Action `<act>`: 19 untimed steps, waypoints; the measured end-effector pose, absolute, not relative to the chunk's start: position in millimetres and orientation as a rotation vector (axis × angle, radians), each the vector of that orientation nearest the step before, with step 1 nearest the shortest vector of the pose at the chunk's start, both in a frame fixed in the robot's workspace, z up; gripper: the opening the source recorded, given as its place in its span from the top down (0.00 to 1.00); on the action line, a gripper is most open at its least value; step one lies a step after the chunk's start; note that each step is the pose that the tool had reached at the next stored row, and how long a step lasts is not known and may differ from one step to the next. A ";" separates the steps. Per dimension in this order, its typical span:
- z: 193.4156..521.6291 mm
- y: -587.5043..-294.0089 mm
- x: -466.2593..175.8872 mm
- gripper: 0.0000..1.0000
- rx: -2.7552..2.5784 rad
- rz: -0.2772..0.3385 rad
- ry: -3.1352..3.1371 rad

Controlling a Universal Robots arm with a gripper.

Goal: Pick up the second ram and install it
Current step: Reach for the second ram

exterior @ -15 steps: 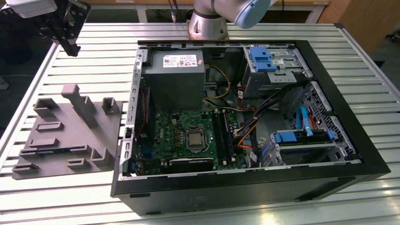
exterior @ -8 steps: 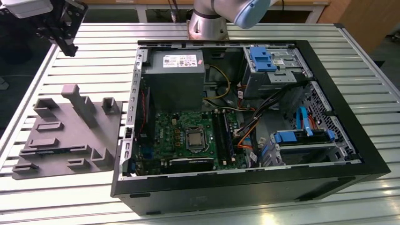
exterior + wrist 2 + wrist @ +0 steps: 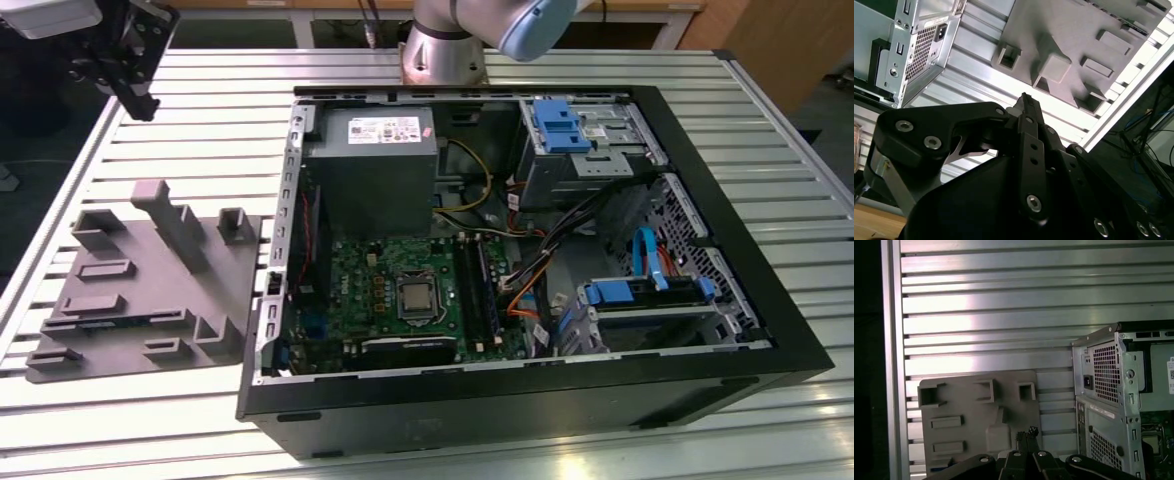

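My pincer (image 3: 139,104) hangs high over the far corner of the slatted aluminium tabletop (image 3: 214,95), at the exterior view's left, well apart from the open computer case (image 3: 534,390). In both wrist views its black fingers (image 3: 1026,107) (image 3: 1026,434) stand pressed together at the tips, with nothing visible between them. Below it on the tabletop lies the grey moulded fixture plate (image 3: 134,290) (image 3: 1079,30) (image 3: 964,400), just beside the case, its raised pegs and shallow pockets set around a long holder with the second ram in it. Inside the case, the motherboard (image 3: 380,275) lies under the grey power supply (image 3: 371,165). A long dark stick, which I take for the ram already installed, stands on edge among the slots just beside the processor socket (image 3: 416,295), toward the exterior view's right. Whether it is fully seated I cannot tell. My arm's base (image 3: 441,50) stands behind the case at the tabletop's far edge.
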State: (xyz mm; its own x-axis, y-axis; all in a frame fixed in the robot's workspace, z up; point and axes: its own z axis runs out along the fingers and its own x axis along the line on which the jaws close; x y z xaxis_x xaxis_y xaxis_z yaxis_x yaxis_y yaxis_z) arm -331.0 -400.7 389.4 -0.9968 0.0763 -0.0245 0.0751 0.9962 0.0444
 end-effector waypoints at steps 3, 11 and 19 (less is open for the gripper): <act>389.4 -400.7 -333.2 0.89 0.118 0.068 3.113; 389.3 -400.7 -338.1 0.89 0.118 0.068 3.113; 388.6 -400.7 -340.9 0.89 0.118 0.068 3.112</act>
